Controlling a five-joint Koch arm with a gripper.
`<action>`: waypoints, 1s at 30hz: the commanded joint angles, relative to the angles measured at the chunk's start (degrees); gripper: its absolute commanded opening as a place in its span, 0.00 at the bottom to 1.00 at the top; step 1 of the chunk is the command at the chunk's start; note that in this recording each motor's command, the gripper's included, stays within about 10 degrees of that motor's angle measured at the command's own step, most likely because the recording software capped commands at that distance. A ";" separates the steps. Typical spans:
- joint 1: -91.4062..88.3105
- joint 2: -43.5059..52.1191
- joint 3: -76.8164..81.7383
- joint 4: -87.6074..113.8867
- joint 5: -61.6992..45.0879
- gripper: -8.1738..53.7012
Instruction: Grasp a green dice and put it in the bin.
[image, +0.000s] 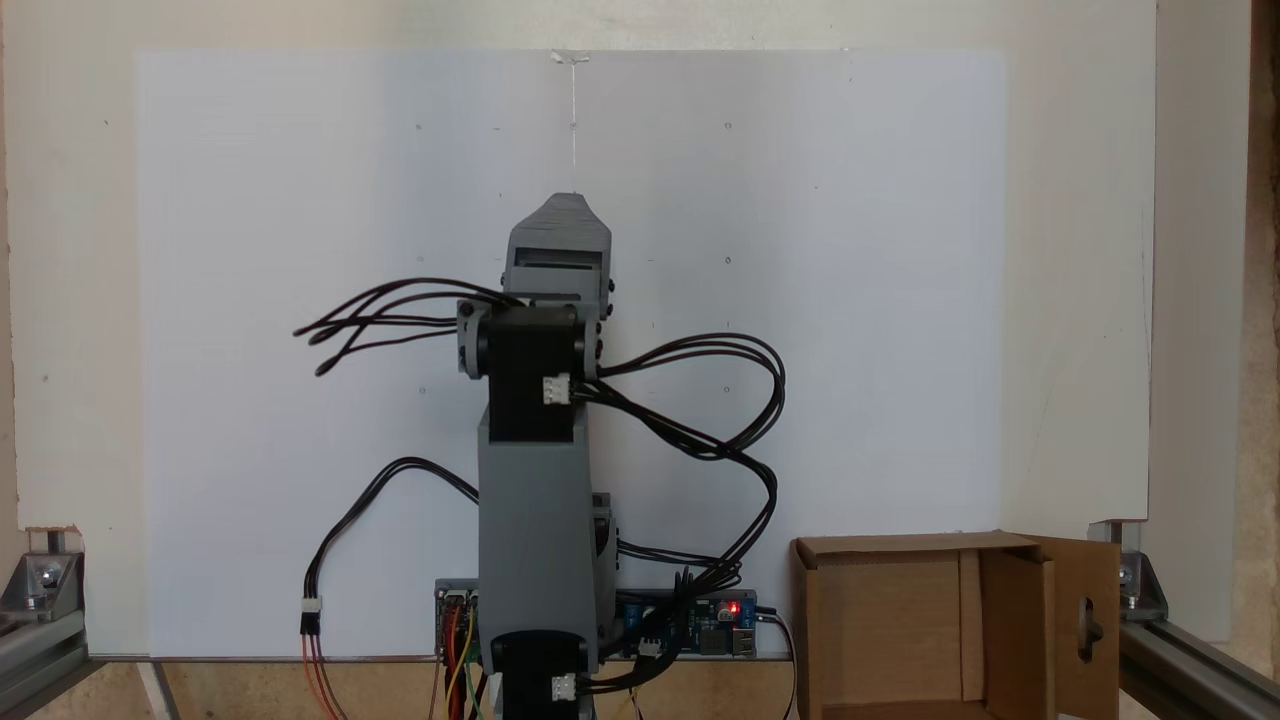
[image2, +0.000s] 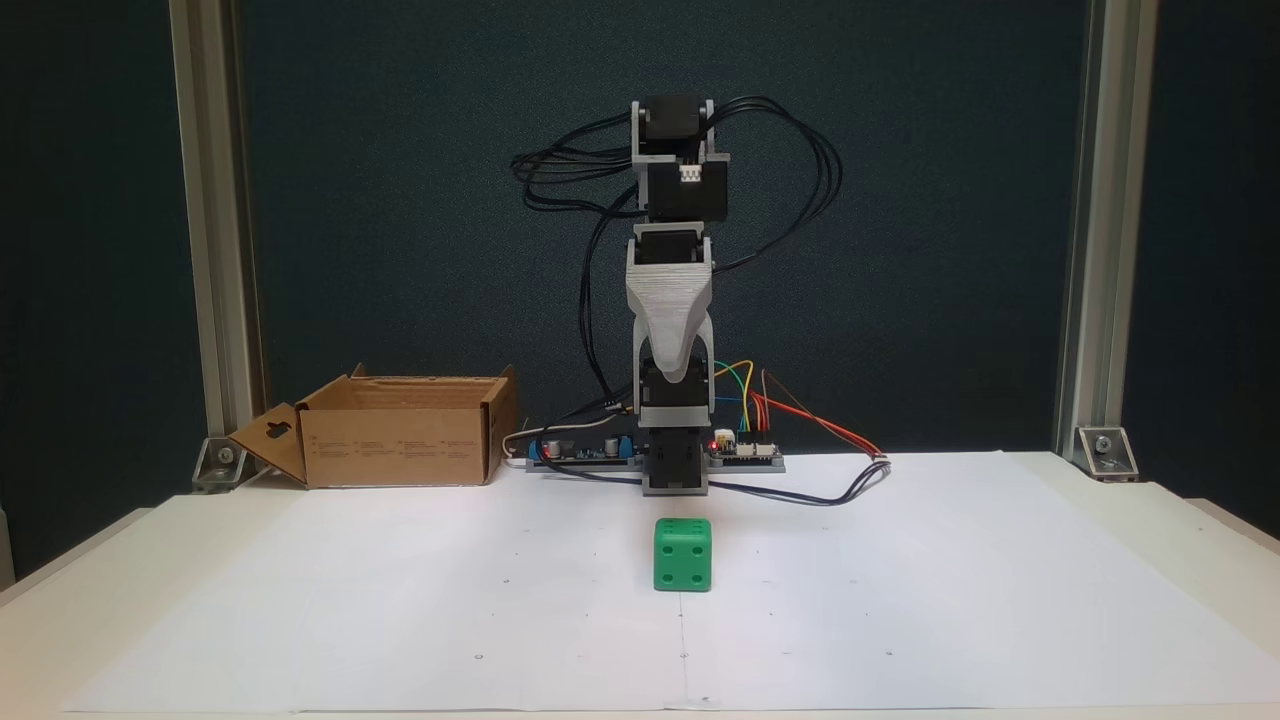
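One green dice (image2: 683, 554) sits on white paper on the table (image2: 1100, 520), just in front of the arm's base, w/ four pips facing the camera. One bin (image2: 400, 432), open-topped, stands well apart to the left in that fixed view; its bottom is cut off in the other (image: 905, 630). One hand (image2: 672, 375) points down above the dice, not touching; jaws overlap, so can't tell its opening.

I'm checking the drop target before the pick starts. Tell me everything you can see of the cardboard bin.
The bin is a brown corrugated cardboard box, open at the top, with upright flaps. One flap with a keyhole-shaped cutout is folded outward. Faint printed lines run along its front wall. It looks empty in a fixed view. It stands upright on the table beside the arm's base, touching nothing else that shows, well apart from the green dice.
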 joint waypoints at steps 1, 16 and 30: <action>-1.05 -0.18 -3.96 1.67 2.55 0.86; -0.88 -0.88 -3.96 0.18 2.99 0.89; 2.81 -9.84 -3.87 -2.46 2.90 0.88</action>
